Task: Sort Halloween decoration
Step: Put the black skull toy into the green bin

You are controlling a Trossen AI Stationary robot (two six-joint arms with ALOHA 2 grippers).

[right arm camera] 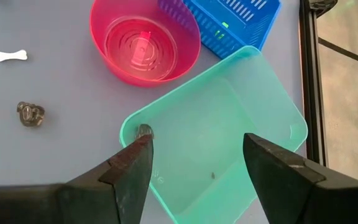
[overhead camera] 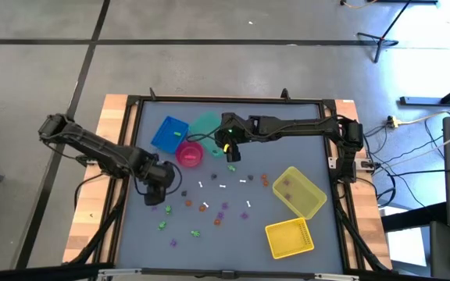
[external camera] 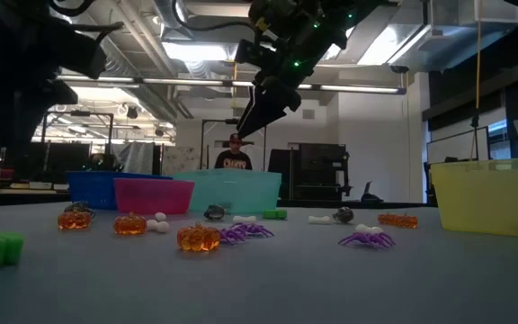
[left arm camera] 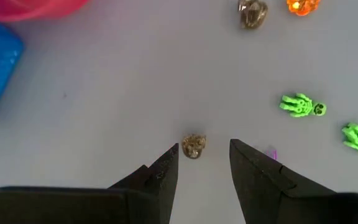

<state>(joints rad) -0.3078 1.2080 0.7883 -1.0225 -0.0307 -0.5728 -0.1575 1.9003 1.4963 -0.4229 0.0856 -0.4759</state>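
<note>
Halloween decoration trinkets [overhead camera: 223, 208], tiny plastic pieces in purple, orange, green, white and dark grey, lie scattered over the grey worktop [overhead camera: 319, 148] between the bins; there are too many, and they are too small, for a sure count from above. At the left, the left gripper [left arm camera: 204, 154] hangs low over the worktop with its fingers parted and empty, and one small dark grey skull trinket [left arm camera: 193, 146] sits just ahead of the gap between them. Its wrist view shows two green skeleton figures [left arm camera: 302, 105], one more dark trinket and one orange one. Next come three bins close together: one blue slotted plastic basket [overhead camera: 169, 133], one round pink plastic bowl [overhead camera: 190, 153] and one teal rectangular plastic tub [right arm camera: 229, 130]. The right gripper [right arm camera: 194, 152] hovers above the teal tub, fingers wide apart and holding nothing. One dark trinket rests at the tub's rim. Farther right lie two yellow plastic bins [overhead camera: 300, 192], one tilted, one slotted.
</note>
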